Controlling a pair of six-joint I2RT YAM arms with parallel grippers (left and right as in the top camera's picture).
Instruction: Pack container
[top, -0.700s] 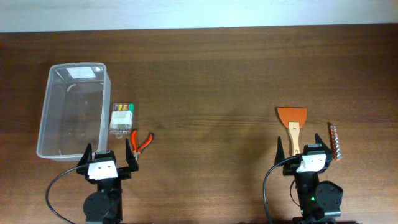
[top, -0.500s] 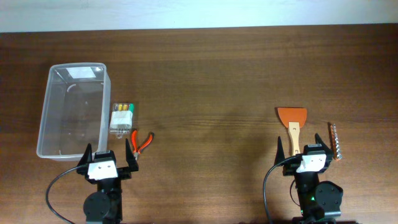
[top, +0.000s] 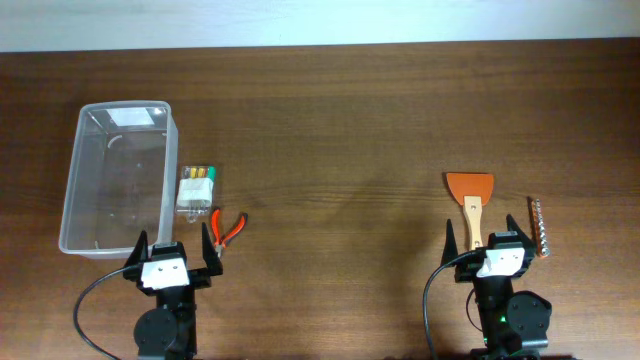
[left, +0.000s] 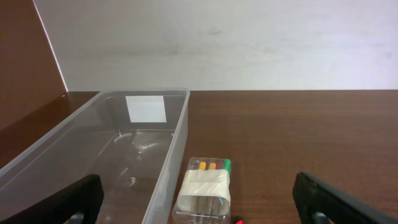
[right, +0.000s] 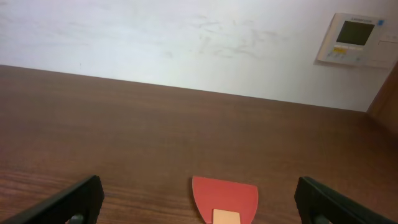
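Observation:
The container (top: 70, 190) is a clear lidless bin at the table's left, and I see nothing inside it; its right wall (left: 174, 162) runs up the left wrist view. A clear pack of coloured markers (top: 197, 190) lies just right of it, also seen close ahead (left: 205, 190). Red-handled pliers (top: 228, 229) lie below the pack. My left gripper (top: 175, 240) stands open near the front edge, holding nothing. An orange scraper (top: 470, 192) with a wooden handle lies ahead of my open right gripper (top: 484, 232); its blade (right: 225, 193) shows between the fingers.
A thin metal strip of bits (top: 540, 227) lies right of the scraper. A pale wall bounds the table's far edge, with a wall controller (right: 351, 38) at the upper right. Bare brown wood spans the middle between the arms.

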